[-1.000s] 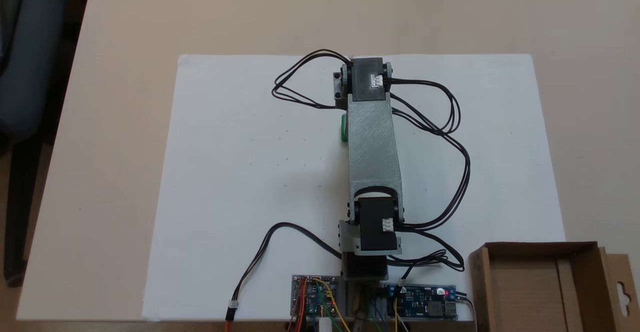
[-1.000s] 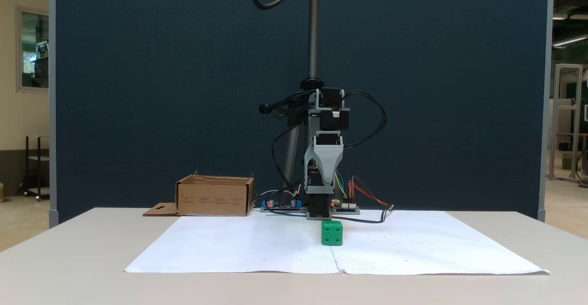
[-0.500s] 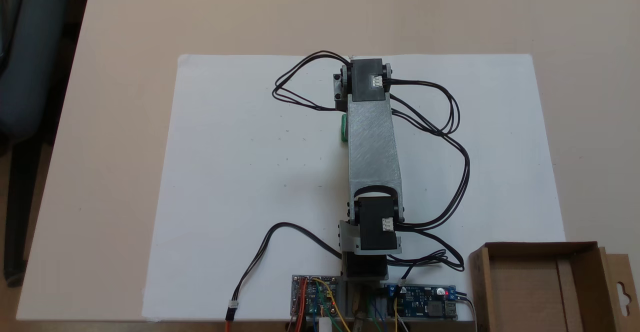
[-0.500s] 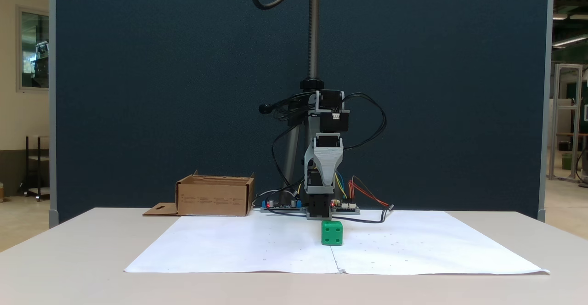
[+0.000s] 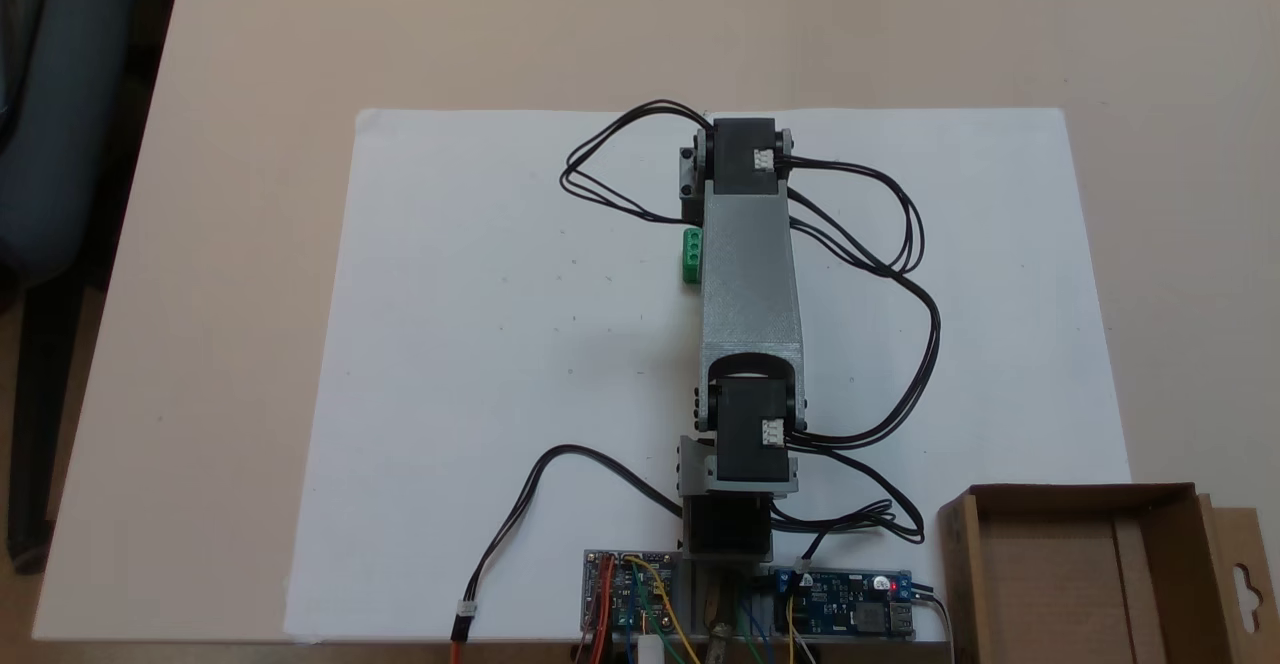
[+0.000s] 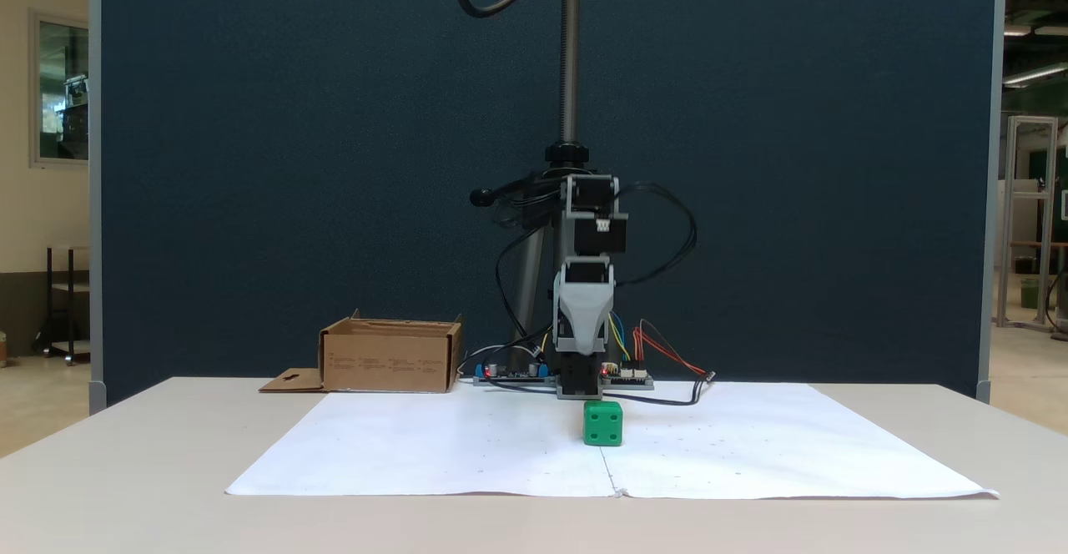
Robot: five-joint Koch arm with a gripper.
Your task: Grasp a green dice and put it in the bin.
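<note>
Sitting on white paper (image 6: 751,454), bright green dice (image 6: 603,423), recessed round pips, jaws' state untellable

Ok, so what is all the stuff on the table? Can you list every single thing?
dice: one, bright green, on the white paper, partly under the arm in the top-down fixed view.
box: one, brown cardboard, open, at the table's edge beside the paper; flap with a cutout.
paper: one large white sheet, covering the table's middle.
table: one, beige.
circuit boards: two, with coloured wires, by the arm's base.
screen: one, dark blue, behind the table.
arm: one, grey and black, black cables, above the dice.
</note>
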